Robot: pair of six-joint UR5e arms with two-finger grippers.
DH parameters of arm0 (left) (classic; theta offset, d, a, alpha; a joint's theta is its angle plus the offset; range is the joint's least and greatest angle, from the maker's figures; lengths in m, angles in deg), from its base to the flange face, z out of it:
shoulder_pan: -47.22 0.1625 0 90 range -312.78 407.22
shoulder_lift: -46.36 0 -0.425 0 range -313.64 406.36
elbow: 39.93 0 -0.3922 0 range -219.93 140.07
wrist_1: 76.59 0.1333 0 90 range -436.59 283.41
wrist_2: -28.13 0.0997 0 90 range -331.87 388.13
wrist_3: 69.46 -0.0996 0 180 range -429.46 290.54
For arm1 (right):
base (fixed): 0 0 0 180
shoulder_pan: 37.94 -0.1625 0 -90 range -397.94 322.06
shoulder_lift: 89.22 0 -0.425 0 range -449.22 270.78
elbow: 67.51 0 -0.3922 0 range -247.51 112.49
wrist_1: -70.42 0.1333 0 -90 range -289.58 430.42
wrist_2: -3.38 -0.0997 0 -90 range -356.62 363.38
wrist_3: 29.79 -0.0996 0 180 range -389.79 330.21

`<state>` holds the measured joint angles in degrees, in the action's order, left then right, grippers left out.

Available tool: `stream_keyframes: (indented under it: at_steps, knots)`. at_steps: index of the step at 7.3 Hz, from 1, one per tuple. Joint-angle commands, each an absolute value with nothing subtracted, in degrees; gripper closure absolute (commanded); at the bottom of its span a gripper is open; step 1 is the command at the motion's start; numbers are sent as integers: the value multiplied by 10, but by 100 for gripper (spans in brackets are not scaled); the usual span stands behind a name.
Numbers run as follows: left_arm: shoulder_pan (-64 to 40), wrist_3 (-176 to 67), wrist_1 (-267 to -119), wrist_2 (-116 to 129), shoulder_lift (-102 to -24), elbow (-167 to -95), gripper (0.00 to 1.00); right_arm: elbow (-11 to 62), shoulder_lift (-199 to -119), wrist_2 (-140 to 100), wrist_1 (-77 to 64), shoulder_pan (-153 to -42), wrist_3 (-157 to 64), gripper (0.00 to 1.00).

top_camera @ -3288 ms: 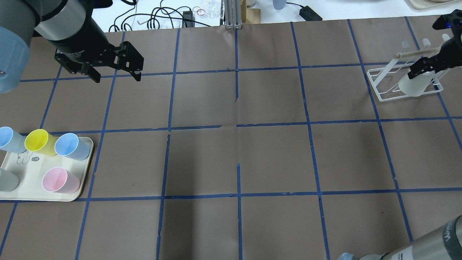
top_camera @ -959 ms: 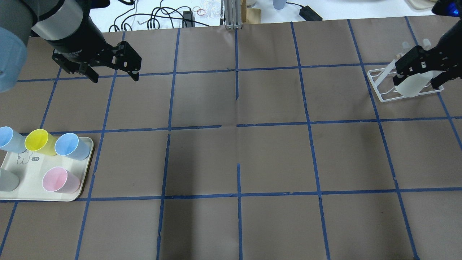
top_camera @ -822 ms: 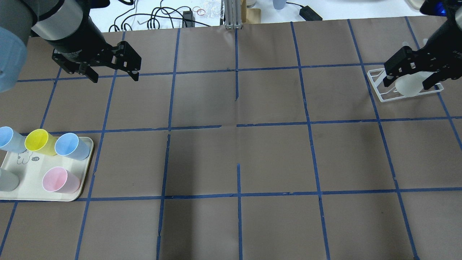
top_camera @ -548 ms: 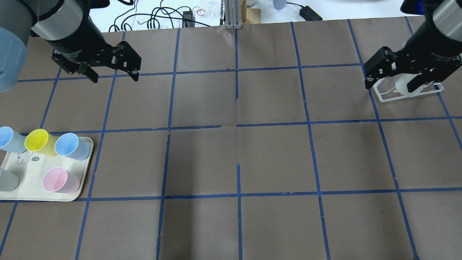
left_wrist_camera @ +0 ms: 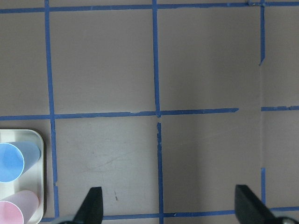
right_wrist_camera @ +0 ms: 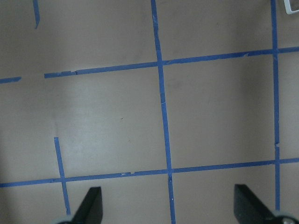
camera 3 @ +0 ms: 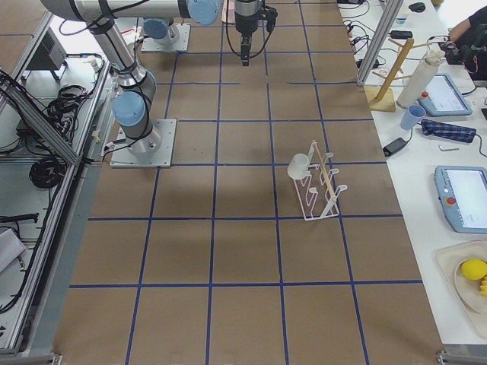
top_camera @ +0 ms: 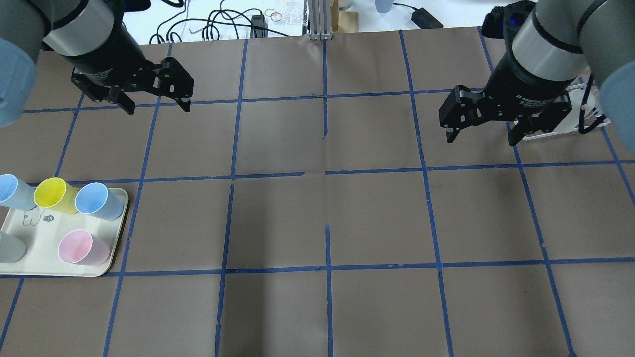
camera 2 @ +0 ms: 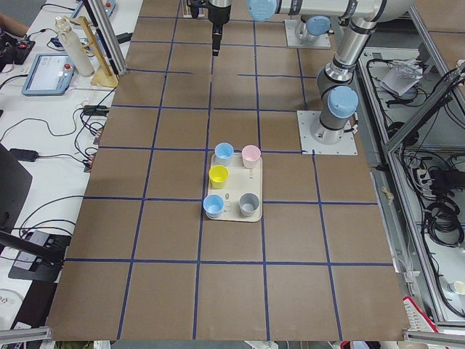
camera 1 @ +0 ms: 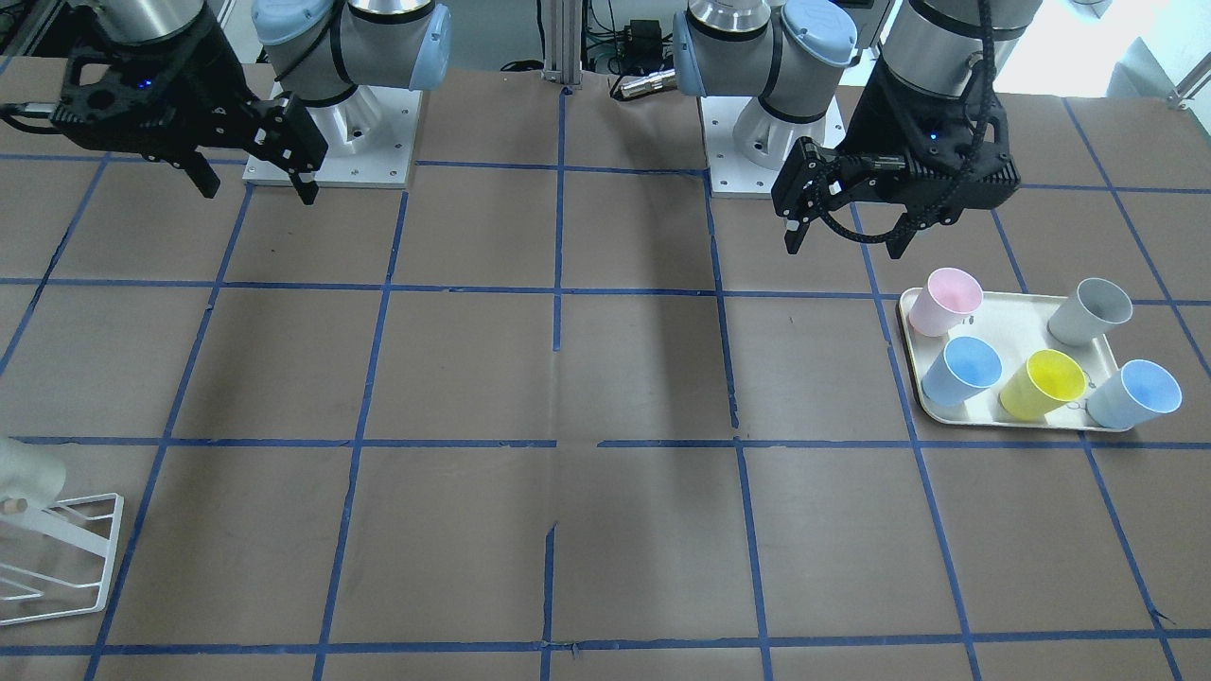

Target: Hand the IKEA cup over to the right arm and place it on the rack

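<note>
Cup: tilted on a slanted rod of the rack, right of centre in the right-side view, carried by the wire alone and so, by the look of it, already placed. Right gripper: jaws wide apart and empty, hovering at upper right of the overhead view, just left of the rack and touching neither it nor the cup. Left gripper: likewise spread and empty at upper left, well apart from the tray at lower left, probably parked with no hand-over left to do.

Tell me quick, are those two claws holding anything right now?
Left claw: open, holding nothing.
Right claw: open, holding nothing; the IKEA cup sits on the rack.
</note>
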<state>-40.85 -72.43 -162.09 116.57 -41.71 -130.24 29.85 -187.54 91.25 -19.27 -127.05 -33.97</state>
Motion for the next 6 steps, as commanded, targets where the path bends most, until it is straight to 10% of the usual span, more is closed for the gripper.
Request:
stream_keyframes:
  at_steps: [1, 6]
  knots:
    - [-408, -724, -1621, 1166, -417, -1302, 0, 311, -1872, 914, -203, -1269, -333, 0]
    - [-408, -724, -1620, 1166, -418, -1302, 0, 311, -1873, 916, -205, -1257, -324, 0]
